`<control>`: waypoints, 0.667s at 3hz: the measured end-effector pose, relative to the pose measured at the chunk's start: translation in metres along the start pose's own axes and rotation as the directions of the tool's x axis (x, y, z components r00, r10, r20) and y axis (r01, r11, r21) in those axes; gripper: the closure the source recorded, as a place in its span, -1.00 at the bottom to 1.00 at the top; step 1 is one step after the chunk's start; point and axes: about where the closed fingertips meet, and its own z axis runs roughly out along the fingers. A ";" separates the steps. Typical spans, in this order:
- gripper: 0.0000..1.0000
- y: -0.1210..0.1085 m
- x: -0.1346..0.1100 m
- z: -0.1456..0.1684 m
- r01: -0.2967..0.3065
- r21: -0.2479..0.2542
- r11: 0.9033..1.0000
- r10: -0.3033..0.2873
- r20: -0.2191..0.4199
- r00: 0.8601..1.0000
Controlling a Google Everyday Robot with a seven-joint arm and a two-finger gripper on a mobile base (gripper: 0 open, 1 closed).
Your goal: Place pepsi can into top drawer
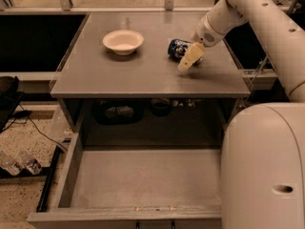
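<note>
Cream two-finger gripper (189, 60) low over flat grey bench (143, 78), just right of small dark blue metal pepsi can (176, 48) lying sideways. Jaws' state: cannot tell. Wide grey top drawer (143, 178) pulled open.

The tabletop (143, 75) carried a bowl (123, 41) and a can (177, 48); the pincer (189, 60) was just beside the can.

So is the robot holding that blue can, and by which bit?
Can't tell. The tool is right up against the pepsi can on the cabinet top.
</note>
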 end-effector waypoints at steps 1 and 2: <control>-0.15 0.000 0.000 0.000 0.000 0.000 1.000 0.000 0.000 1.000; 0.32 0.000 0.000 0.000 0.000 0.000 1.000 0.000 0.000 1.000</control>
